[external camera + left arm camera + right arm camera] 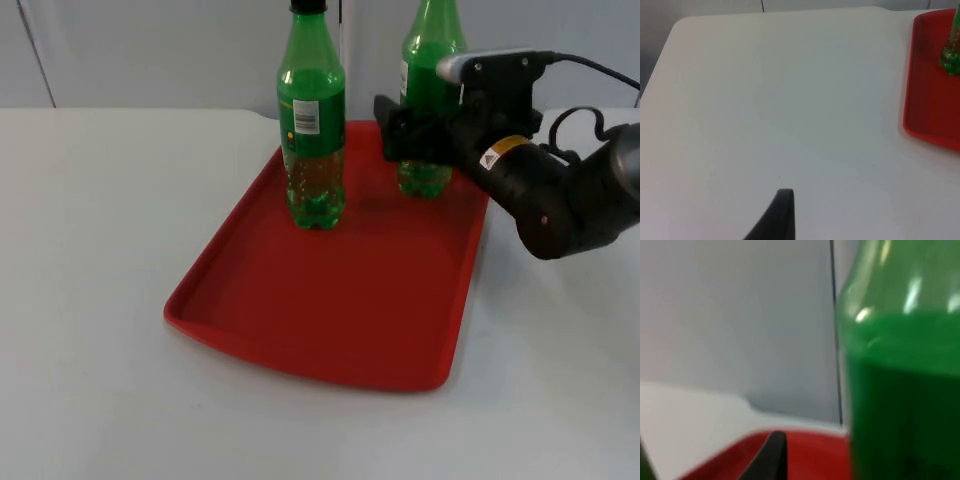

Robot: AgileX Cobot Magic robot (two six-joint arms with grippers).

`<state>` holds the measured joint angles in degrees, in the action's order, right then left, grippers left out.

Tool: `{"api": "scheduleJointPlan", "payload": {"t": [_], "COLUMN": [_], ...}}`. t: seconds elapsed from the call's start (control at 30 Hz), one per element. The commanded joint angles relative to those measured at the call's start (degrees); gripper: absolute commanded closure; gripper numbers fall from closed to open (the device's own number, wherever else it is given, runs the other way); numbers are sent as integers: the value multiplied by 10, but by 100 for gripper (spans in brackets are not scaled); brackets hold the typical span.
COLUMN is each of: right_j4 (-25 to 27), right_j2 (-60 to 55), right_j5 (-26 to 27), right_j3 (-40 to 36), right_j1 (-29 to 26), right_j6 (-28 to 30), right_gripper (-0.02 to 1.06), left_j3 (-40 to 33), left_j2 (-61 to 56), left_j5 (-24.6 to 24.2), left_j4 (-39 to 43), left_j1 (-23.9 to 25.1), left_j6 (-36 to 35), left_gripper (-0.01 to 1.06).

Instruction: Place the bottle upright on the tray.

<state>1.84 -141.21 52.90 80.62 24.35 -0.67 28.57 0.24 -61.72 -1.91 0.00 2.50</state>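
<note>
Setting: white table top (100,250) ending at a grey partition wall (150,50) along the upper edge of the top view; a flat red plastic tray with a raised rim (330,300) lies at the frame's centre.
Bottle at the right gripper: green translucent plastic bottle (428,100) at the upper right of the tray, upright, its base on or just above the red floor near the far rim; which of the two I cannot tell. It looms close as a green wall in the right wrist view (900,370).
Why at this height: the right gripper (408,130) comes in level from the frame's right at mid-body; a grip at that height resists tipping.
Right fingers: at the bottle's body; whether they are clamped on it or open cannot be told.
Second bottle: green plastic bottle with a black cap and a yellow-green label (313,130) stands upright at the tray's upper left, apart from the other one, leaving room.
Left gripper: waits over bare table, a black fingertip (777,217) showing; its fingers are apart.
Stage: the bottle is upright with the right gripper at its body; whether it has been set down and released cannot be told.
</note>
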Motion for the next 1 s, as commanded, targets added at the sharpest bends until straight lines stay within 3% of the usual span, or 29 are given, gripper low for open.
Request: {"api": "scheduleJointPlan", "payload": {"t": [0.0,0.13,0.23,0.27,0.43,0.47,0.67,0.73,0.97], "right_j4": [-6,-2,-2,-2,-2,-2,-2,-2,-2], "right_j2": [28,69,115,115,181,181,245,255,309], "right_j5": [-36,-52,-136,-136,-347,-347,-535,-556,-725], "right_j3": [-13,-54,-90,-90,-105,-105,-105,-105,-105], "right_j1": [4,4,4,4,4,4,3,3,3], "right_j6": [0,3,14,14,15,15,16,16,16], "right_gripper": [-1,-1,-1,-1,-1,-1,-1,-1,-1], "left_j3": [-2,-2,-2,-2,-2,-2,-2,-2,-2], "left_j2": [-2,-2,-2,-2,-2,-2,-2,-2,-2], "left_j5": [1,1,1,1,1,1,1,1,1], "left_j4": [0,0,0,0,0,0,0,0,0], "left_j1": [-3,-3,-3,-3,-3,-3,-3,-3,-3], "left_j6": [0,0,0,0,0,0,0,0,0], "left_gripper": [1,1,1,1,1,1,1,1,1]}}
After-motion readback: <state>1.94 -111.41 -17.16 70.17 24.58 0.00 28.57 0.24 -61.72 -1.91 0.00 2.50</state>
